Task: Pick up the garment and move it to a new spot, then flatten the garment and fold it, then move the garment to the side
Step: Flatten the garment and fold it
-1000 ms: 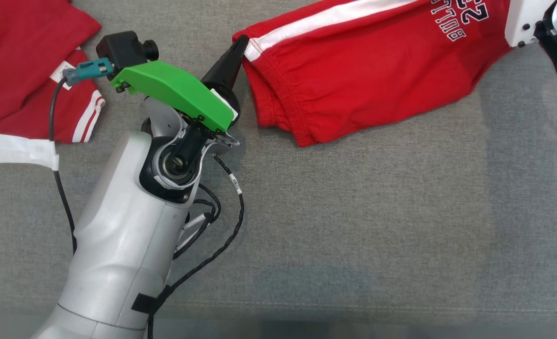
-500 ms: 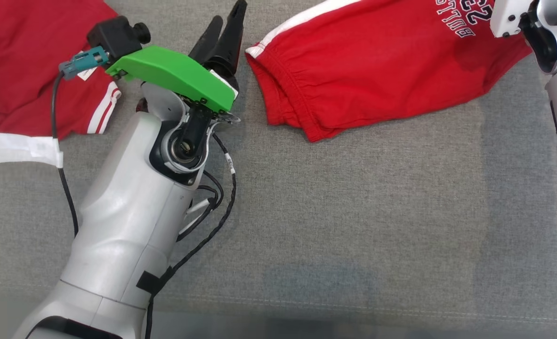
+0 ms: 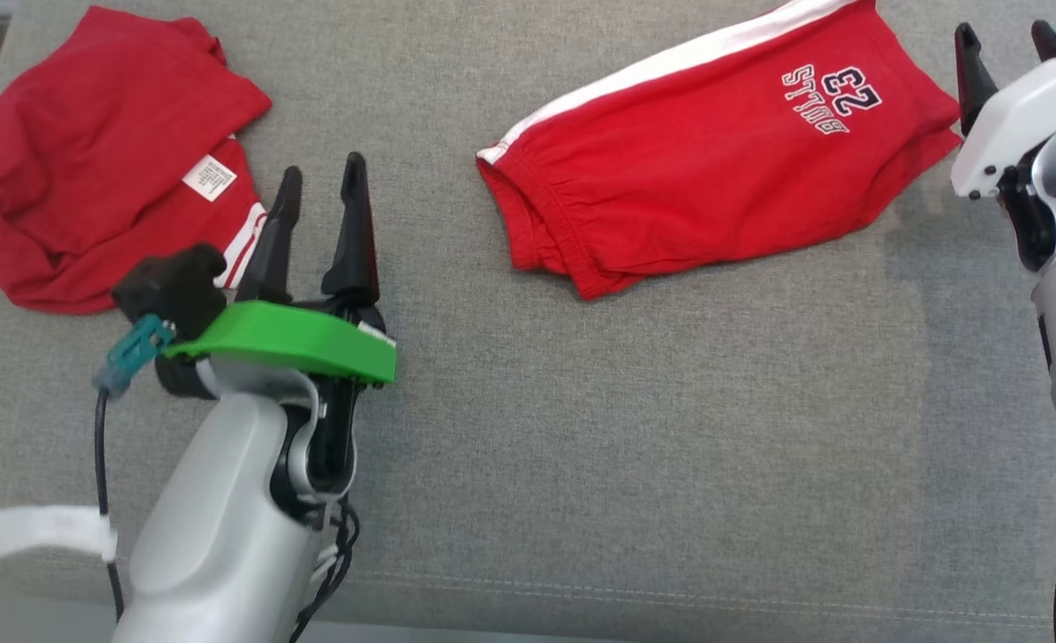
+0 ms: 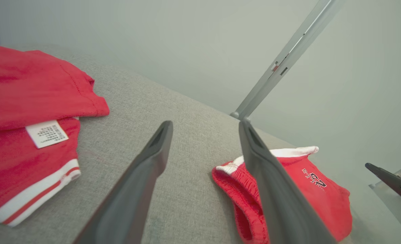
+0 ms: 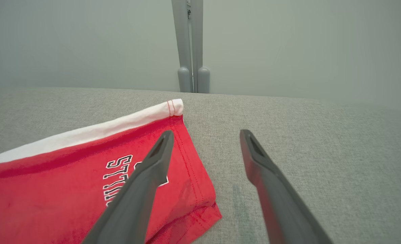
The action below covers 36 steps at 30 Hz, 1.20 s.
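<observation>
- Left gripper [image 3: 323, 170]: jaws spread wide, nothing between them, tips over bare grey cloth surface [image 3: 635, 429].
- Right gripper [image 3: 1002, 31]: jaws spread wide too, holding nothing. The arm behind it is cut by the right edge of the head view.
- Red shorts [image 3: 715, 179]: folded and lying flat on the surface between my two grippers, with a white side stripe [image 3: 670, 67] along the far edge.
- The gathered waistband end faces my left jaws, off to their right and clear of them. The printed end lies just beside my right jaws, on their left.
- Print [image 3: 827, 94] on the shorts: "BULLS" and "23", dark letters with a pale outline, upside down from my head.
- Right wrist view: my left finger [image 5: 142, 189] crosses the print, so part of the lettering shows and the rest is covered.
- Left wrist view: my right finger [image 4: 275, 189] hides the middle of the shorts, and the print is too small to read there.
- Second red garment [image 3: 90, 161]: crumpled, to the left of my left jaws and beyond them. Its red-and-white striped hem sits just beside my left finger; can't tell if they touch.
- White care label [image 3: 209, 177] on it: rows of tiny print, illegible in both views.
- Green cover [image 3: 286, 338] hides the base of my left jaws in the head view.
</observation>
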### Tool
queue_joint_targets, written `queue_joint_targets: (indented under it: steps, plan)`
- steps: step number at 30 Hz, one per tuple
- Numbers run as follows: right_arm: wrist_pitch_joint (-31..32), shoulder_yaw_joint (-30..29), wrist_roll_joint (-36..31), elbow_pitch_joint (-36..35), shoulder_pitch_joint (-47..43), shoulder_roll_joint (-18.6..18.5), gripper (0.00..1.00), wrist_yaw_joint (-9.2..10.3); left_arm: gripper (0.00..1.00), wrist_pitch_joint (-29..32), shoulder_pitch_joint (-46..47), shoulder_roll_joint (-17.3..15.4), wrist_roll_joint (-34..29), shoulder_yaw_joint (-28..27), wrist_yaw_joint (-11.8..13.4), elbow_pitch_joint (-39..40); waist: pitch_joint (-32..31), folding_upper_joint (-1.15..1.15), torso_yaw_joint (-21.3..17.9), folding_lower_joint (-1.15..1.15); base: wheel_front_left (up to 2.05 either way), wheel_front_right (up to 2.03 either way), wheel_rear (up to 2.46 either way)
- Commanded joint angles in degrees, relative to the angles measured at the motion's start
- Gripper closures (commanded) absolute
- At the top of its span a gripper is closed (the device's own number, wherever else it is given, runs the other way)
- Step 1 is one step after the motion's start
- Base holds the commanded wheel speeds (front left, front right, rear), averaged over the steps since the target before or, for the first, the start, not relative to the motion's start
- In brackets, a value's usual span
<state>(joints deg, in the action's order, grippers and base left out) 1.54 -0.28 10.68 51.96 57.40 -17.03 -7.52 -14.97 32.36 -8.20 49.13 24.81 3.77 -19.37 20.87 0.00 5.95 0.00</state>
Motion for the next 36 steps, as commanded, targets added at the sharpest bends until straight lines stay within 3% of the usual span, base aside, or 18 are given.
queue_joint_targets:
  steps: [1,6,10,13,22,33,34,35,36]
  plan:
    - [-1.10,-0.80,-0.55,0.62,-1.55,0.23,0.00,0.06,0.00,-0.25,-2.86,-0.26,-4.02,-1.65,1.17,2.50,-2.74,0.00,0.41,0.00,0.00,0.00,0.00]
    - [-4.62,-5.34,-2.66,3.26,-4.86,1.29,0.00,0.06,0.00,-0.16,-15.35,2.38,-17.91,-6.40,1.68,14.13,-4.49,0.00,0.82,0.00,0.00,0.00,0.00]
    - [-6.51,-9.23,-4.84,6.03,-6.06,1.92,0.00,0.06,0.00,-0.16,-22.61,2.81,-29.07,-7.15,0.74,19.06,-5.02,0.00,1.64,0.00,0.00,0.00,0.00]
    - [-7.11,-12.05,-6.37,7.88,-6.04,2.15,0.00,0.06,0.00,-0.17,-26.31,3.28,-33.97,-8.31,0.27,21.58,-4.59,0.00,2.34,0.00,0.00,0.00,0.00]
    - [-6.80,-18.37,-10.73,11.35,-2.28,1.74,0.00,0.06,0.00,-0.18,-30.54,4.43,-40.44,-11.10,-1.37,24.12,-0.39,0.00,4.56,0.00,0.00,0.00,0.00]
    - [-4.97,-22.98,-15.76,14.47,-0.33,2.42,0.00,0.06,0.00,-0.18,-28.26,5.07,-42.87,-11.41,-1.84,24.55,3.19,0.00,6.05,0.00,0.00,0.00,0.00]
    - [-4.65,-23.27,-16.21,14.88,-0.37,2.64,0.11,0.06,0.00,-0.19,-28.14,5.11,-43.04,-11.45,-1.80,24.41,3.35,0.00,6.07,0.00,0.00,0.00,0.00]
    - [-4.24,-23.56,-16.55,15.32,-0.59,2.93,0.52,0.06,0.00,-0.19,-27.94,5.13,-43.08,-11.54,-1.77,24.35,3.47,0.00,6.05,0.00,0.00,0.00,0.00]
    - [-4.02,-23.71,-16.97,15.70,-0.85,3.31,0.71,0.06,0.00,-0.19,-27.76,5.17,-43.08,-11.65,-1.76,24.32,3.52,0.00,6.00,0.00,0.00,0.00,0.00]
